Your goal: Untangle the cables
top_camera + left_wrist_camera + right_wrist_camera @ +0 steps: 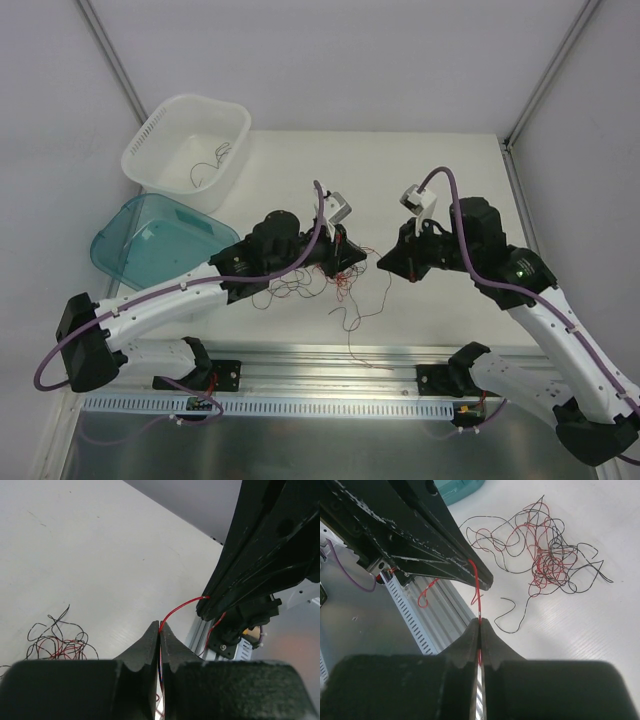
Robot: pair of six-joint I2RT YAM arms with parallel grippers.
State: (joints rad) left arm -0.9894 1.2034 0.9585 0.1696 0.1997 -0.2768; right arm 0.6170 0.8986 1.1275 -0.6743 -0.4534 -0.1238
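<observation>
Matt table point(420, 180) — plastic basket point(140, 145)

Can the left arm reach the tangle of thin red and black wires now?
Probably not: left gripper is shut on a red wire the right gripper also pinches; the tangle lies uncovered.

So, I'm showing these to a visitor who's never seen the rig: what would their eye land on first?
Probably the two black claws nose to nose at mid-table, the left claw and right claw each shut on one short red wire strung between them. After that, the red-and-black tangle of cables sprawled on the white table by the left arm.
</observation>
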